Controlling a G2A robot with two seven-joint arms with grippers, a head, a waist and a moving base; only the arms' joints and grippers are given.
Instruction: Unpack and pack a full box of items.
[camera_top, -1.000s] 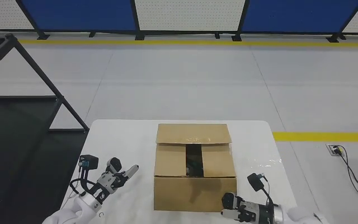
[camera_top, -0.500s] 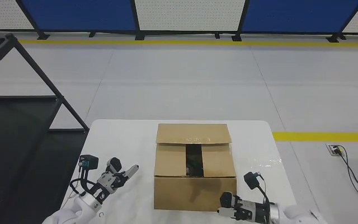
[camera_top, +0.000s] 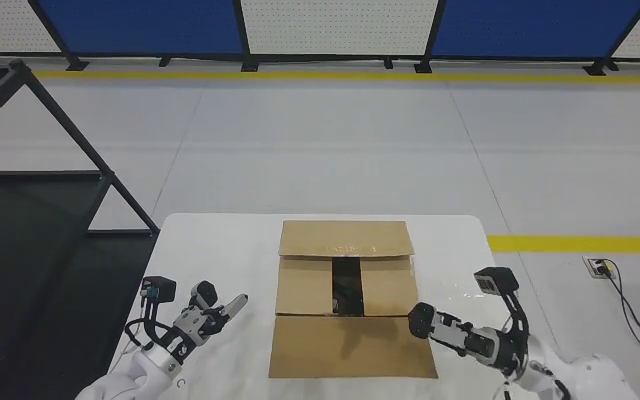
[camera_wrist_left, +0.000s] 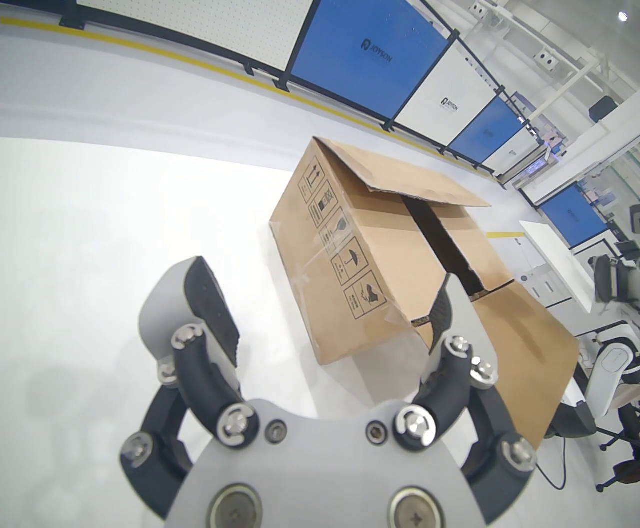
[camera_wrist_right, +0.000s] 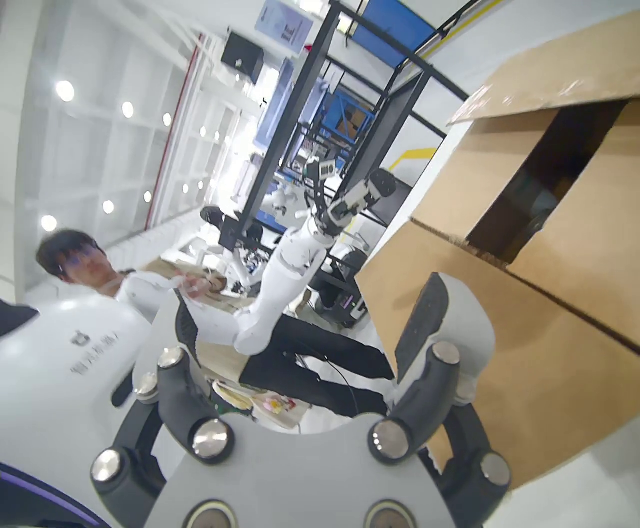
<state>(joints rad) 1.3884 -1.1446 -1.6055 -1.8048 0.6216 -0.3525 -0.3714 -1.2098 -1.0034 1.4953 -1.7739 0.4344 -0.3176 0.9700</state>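
Note:
A brown cardboard box (camera_top: 345, 285) stands mid-table, with a dark slot (camera_top: 347, 288) between its two inner flaps. Its far flap (camera_top: 345, 238) leans inward over the box top and its near flap (camera_top: 350, 347) sticks out about level. My right gripper (camera_top: 420, 322) sits at the near flap's right corner; in the right wrist view it (camera_wrist_right: 305, 320) is open, one finger (camera_wrist_right: 425, 320) close against the flap's (camera_wrist_right: 525, 360) face. My left gripper (camera_top: 222, 310) rests open over the table left of the box, holding nothing. In the left wrist view it (camera_wrist_left: 330, 310) faces the box's printed side (camera_wrist_left: 345, 250).
The white table (camera_top: 220, 250) has free room on the left of the box and a narrower strip on the right. A black metal frame (camera_top: 60, 130) stands past the table's left edge.
My right gripper rose from low at the box's front to the near flap's right corner. The near flap swung up from hanging down to sticking out level. The left arm kept still.

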